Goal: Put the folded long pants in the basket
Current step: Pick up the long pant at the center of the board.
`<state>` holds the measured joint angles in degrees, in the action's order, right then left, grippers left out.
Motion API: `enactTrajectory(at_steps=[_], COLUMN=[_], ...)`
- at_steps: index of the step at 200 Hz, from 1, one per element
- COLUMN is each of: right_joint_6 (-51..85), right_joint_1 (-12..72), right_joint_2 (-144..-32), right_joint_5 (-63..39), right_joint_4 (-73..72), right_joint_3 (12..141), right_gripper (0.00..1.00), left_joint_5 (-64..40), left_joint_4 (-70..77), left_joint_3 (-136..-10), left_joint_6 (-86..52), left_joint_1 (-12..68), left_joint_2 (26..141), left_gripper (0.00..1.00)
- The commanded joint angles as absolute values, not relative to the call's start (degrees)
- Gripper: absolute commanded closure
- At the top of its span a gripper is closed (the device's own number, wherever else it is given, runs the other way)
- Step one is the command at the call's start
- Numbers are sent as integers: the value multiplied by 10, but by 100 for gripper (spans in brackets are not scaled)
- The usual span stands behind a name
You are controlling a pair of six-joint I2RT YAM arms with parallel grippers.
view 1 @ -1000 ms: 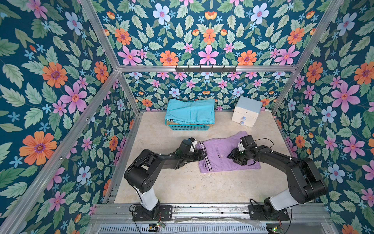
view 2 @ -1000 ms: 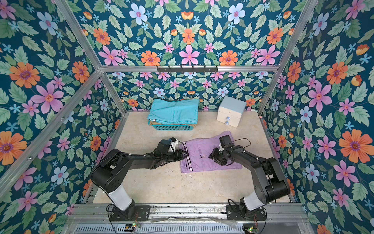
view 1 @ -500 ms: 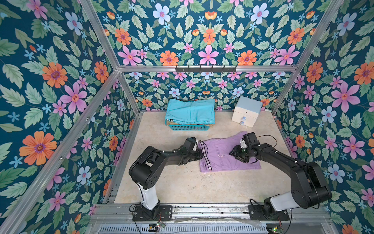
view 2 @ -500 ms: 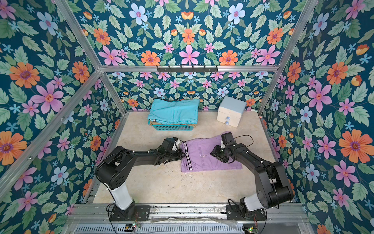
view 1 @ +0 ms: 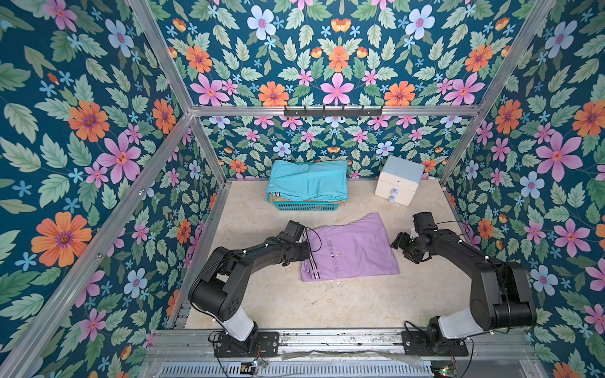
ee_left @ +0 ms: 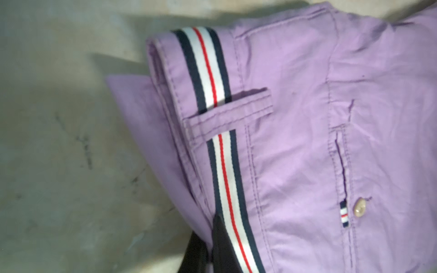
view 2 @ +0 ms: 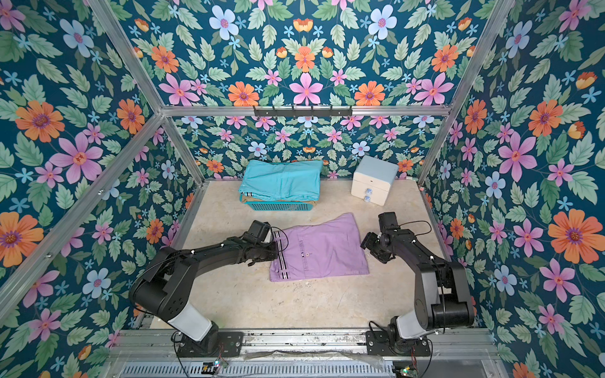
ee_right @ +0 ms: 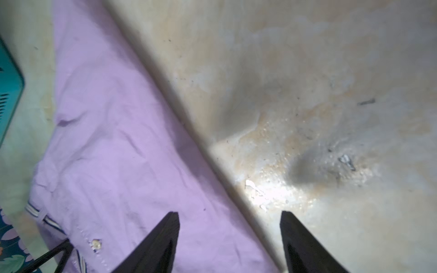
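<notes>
The lilac folded long pants (view 1: 350, 248) (view 2: 322, 250) lie flat on the floor in front of the basket (view 1: 302, 206) (view 2: 278, 206). Turquoise folded pants (view 1: 307, 180) (view 2: 281, 179) sit on top of the basket's pile. My left gripper (view 1: 306, 252) (ee_left: 211, 234) is shut on the lilac pants' striped waistband edge (ee_left: 227, 179). My right gripper (view 1: 397, 243) (ee_right: 229, 214) stands open at the pants' right edge; in the right wrist view one finger (ee_right: 165, 236) is over the lilac cloth (ee_right: 113, 153) and its partner over bare floor.
A small white-and-blue drawer box (view 1: 397, 180) (view 2: 375, 178) stands at the back right. Floral walls and metal posts close in the floor on three sides. The basket's teal corner (ee_right: 9, 89) shows in the right wrist view.
My left gripper has closed on the waistband edge. My right gripper has opened wider and drawn back to the right, off the top of the lilac pants.
</notes>
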<state>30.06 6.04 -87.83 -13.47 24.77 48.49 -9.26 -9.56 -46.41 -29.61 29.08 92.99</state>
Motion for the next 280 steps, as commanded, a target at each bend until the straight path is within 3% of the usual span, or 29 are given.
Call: enactTrajectory(at_steps=[1, 51, 80, 93, 116, 143, 206, 280], right_joint_6=[281, 280, 291, 288, 289, 287, 299, 351], right_joint_1=[60, 61, 69, 72, 79, 97, 126, 152], right_joint_2=[-920, -1002, -1042, -1045, -1041, -1007, -864, -716], right_joint_5=[-187, -280, -326, -320, -325, -316, -309, -311], right_joint_4=[216, 134, 114, 115, 114, 126, 179, 265], right_joint_3=[492, 500, 508, 506, 501, 490, 459, 567], right_gripper=[30, 34, 45, 54, 79, 100, 100, 100], left_joint_5=[-59, -63, -63, -62, -66, -76, -74, -73], left_joint_4=[-156, -146, -141, -139, -127, -118, -187, -302], left_joint_3=[-461, -463, -458, -457, -446, -432, -427, -544], left_joint_6=[-272, -272, -278, -279, -284, -291, -303, -263], left_joint_1=[281, 275, 267, 265, 261, 261, 260, 260], left_joint_2=[927, 932, 935, 934, 919, 882, 784, 654], left_gripper=[100, 100, 100, 100, 100, 100, 100, 100])
